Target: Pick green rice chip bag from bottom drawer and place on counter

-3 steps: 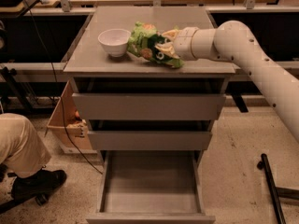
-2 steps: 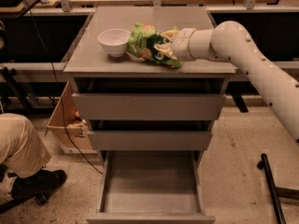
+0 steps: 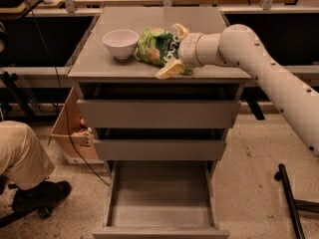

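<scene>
Grey desk is carrying one bowl, one green rice chip bag; jaws are gaping around it.

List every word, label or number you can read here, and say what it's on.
Bag on the counter: white lettering and a dark round logo, too blurred to read.
Bowl: no text.
Gripper, open around the bag on the counter: no markings.
Nothing else carries readable text.

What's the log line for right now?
stage: placing | bag: on counter, beside bowl | gripper: at bag, over counter, fingers open | bottom drawer: pulled out, bag not inside
</scene>
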### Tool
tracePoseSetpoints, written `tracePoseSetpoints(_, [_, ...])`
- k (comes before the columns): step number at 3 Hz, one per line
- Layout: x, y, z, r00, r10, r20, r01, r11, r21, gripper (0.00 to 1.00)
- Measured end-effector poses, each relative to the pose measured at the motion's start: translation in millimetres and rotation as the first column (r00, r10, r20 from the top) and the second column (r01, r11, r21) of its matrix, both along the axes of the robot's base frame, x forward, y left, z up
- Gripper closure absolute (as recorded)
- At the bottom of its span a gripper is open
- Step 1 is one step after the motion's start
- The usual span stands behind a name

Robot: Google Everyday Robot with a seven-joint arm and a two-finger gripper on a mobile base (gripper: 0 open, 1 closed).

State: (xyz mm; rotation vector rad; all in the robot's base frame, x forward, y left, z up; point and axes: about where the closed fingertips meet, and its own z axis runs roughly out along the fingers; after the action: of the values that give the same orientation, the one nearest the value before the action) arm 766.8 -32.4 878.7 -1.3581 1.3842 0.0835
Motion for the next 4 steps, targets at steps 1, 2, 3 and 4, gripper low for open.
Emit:
tracePoseSetpoints(1, [-6.3, 1.5, 7.8, 0.9996, 0.021, 0.018, -0.021, 1.0, -0.006, 0.0])
tracePoseSetpoints(2, [-13.1, -9.3, 19.8, 0.9993, 0.022, 0.032, -0.022, 1.0, -0.002, 0.0])
tracePoseSetpoints(3, [-25.8, -52.3, 34.5, 0.9983, 0.011, 0.057, -0.01, 1.0, -0.008, 0.0])
tracePoseSetpoints(4, [-40.8, -103.8, 41.5, 0.9973, 0.002, 0.073, 0.0, 0.999, -0.033, 0.0])
